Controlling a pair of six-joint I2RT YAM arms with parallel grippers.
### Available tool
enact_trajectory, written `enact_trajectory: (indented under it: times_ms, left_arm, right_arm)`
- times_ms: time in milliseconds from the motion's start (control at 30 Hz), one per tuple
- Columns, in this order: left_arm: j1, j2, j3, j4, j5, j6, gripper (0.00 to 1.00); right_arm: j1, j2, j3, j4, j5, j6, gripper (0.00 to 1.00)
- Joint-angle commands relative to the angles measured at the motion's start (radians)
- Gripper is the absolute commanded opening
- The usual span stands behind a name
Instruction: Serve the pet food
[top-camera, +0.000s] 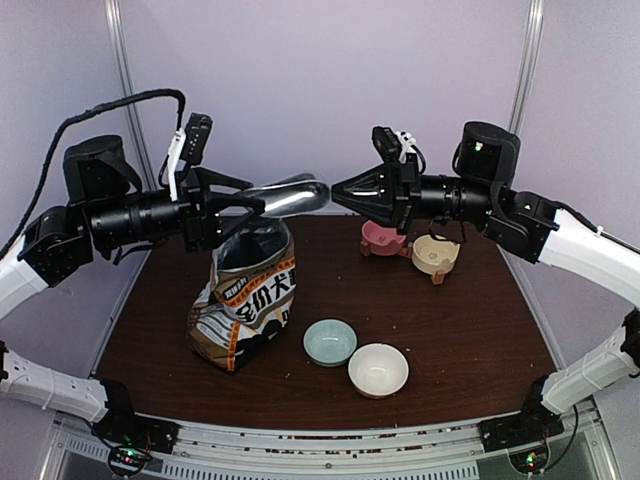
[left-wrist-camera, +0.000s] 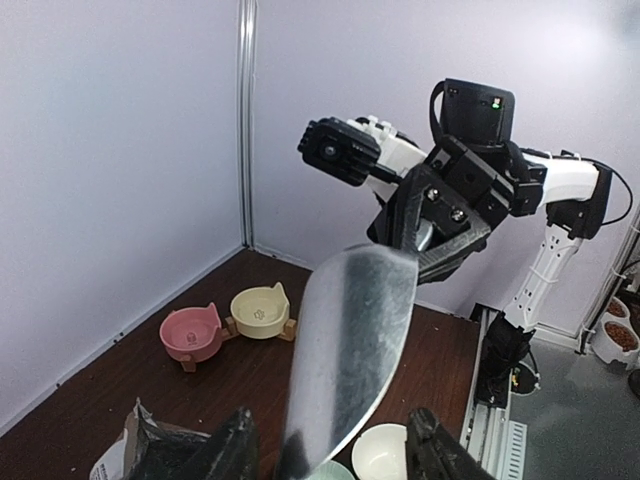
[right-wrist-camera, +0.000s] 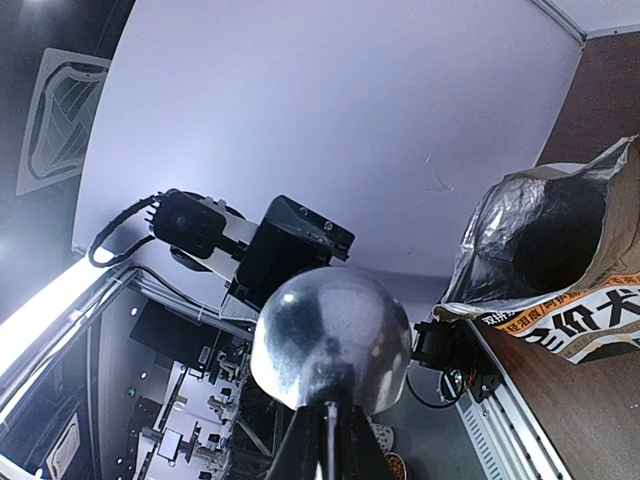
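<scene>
Two grippers above the bag — right gripper clamped on the scoop, left gripper jaws apart (around its bowl). Close left, scoop level.

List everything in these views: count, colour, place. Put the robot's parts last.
bag: one, brown paper with printed characters, standing open on the left part of the table
scoop: one, shiny metal, held in the air above the bag, between the two grippers
round bowls: two, pale green and cream, side by side at the front middle
cat-eared bowls on small stands: two, pink and pale yellow, back right
table: one, dark brown
left gripper: one, black, fingers spread on either side of the scoop's bowl
right gripper: one, black, closed on the scoop's handle
</scene>
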Motion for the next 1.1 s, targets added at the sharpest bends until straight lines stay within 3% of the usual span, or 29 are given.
enact_trajectory:
  times_ms: [0,100,267,533,700,867,1067]
  left_arm:
    - [-0.003,-0.002,-0.014,0.088,0.041,-0.019,0.48]
    - [-0.003,0.004,-0.015,0.081,0.059,-0.026,0.36]
    - [-0.003,0.008,-0.018,0.082,0.072,-0.032,0.30]
    - [-0.003,0.005,-0.030,0.108,0.080,-0.055,0.01]
    - [-0.003,-0.008,-0.047,0.110,0.048,-0.115,0.00]
    - [-0.003,0.007,-0.019,0.003,-0.005,-0.272,0.00]
    - [0.000,0.034,-0.036,-0.113,0.038,-0.580,0.00]
  right_arm:
    - [0.008,-0.016,0.019,0.041,-0.025,0.003,0.00]
    - [0.012,-0.014,0.019,0.053,-0.030,0.012,0.00]
    - [0.013,-0.012,0.002,0.105,-0.040,0.052,0.00]
    - [0.013,-0.010,0.002,0.051,-0.036,0.010,0.00]
    - [0.013,-0.016,-0.002,-0.020,-0.026,-0.086,0.05]
    - [0.013,-0.022,-0.013,-0.051,-0.033,-0.217,0.29]
    - [0.013,-0.085,-0.060,-0.128,0.016,-0.533,0.63]
